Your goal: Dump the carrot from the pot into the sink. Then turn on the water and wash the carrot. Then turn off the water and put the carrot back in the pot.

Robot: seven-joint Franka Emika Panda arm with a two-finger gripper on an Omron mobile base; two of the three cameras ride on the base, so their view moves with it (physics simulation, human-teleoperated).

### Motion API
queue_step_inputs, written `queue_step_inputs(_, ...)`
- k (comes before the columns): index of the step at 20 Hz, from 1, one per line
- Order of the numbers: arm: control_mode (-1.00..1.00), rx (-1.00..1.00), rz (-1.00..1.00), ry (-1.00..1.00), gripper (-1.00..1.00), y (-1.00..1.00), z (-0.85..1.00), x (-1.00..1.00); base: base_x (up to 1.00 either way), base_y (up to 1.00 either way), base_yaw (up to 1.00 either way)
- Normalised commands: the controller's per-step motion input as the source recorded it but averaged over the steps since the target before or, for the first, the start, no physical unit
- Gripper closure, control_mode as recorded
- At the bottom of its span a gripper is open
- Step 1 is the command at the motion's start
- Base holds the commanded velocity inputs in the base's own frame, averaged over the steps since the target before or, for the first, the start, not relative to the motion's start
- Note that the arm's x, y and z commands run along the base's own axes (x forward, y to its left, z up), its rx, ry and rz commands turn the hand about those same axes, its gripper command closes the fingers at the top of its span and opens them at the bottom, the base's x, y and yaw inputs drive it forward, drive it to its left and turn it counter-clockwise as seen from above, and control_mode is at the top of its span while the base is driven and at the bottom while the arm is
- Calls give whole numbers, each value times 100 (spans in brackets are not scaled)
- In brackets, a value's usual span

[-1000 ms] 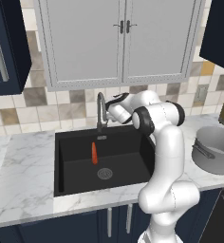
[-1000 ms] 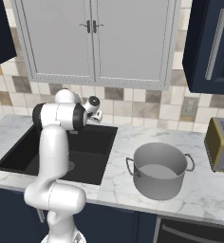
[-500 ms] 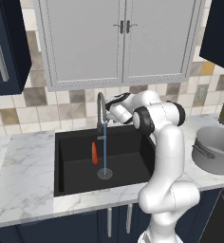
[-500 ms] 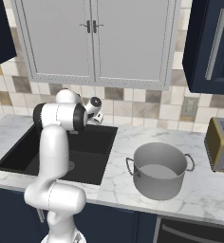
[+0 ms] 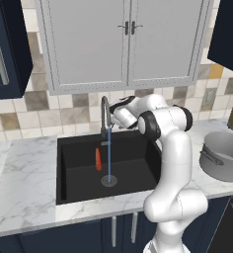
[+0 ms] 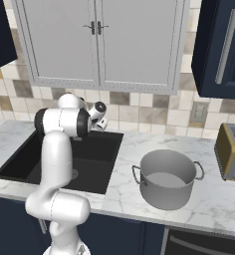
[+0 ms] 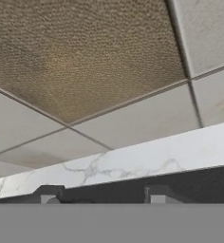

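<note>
One carrot (image 5: 98, 159) is lying in the black sink (image 5: 69, 173), just beside the drain, where a thin stream of water (image 5: 109, 160) is falling from the faucet (image 5: 104, 114). To the right of it, on the worktop (image 6: 209, 199), the pot (image 6: 168, 178) is standing empty. Farther back, the pincer (image 5: 112, 120) is sitting by the faucet, its jaws too hidden to judge.

A home kitchen, rendered. A white marble worktop (image 5: 24, 197) runs along a wall of beige, grey and tan tiles (image 6: 154, 115), with a matte-black sink (image 5: 79, 168) let into it and an arched grey faucet (image 5: 105, 116) at the sink's back edge, a thin stream of water (image 5: 108, 160) falling to the drain. Pale grey cabinet doors (image 5: 126, 42) hang above, dark navy cupboards (image 6: 221, 50) flank them, and navy cupboard doors sit below. A grey pot (image 6: 168, 178) and a toaster (image 6: 231, 151) stand on the worktop.
</note>
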Motion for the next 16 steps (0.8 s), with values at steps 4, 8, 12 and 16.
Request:
queue_step_inputs(4, -100, 7, 0, 0, -100, -10, 0, 0, 0, 0, 0)
queue_step_inputs(8, -100, 8, 0, 0, -100, -11, 2, 0, 0, 0, 0)
queue_step_inputs(12, -100, 9, 0, 0, -100, -3, 4, 0, 0, 0, 0)
queue_step_inputs(16, -100, 8, 0, 0, -100, 0, 11, -19, 0, 0, 0)
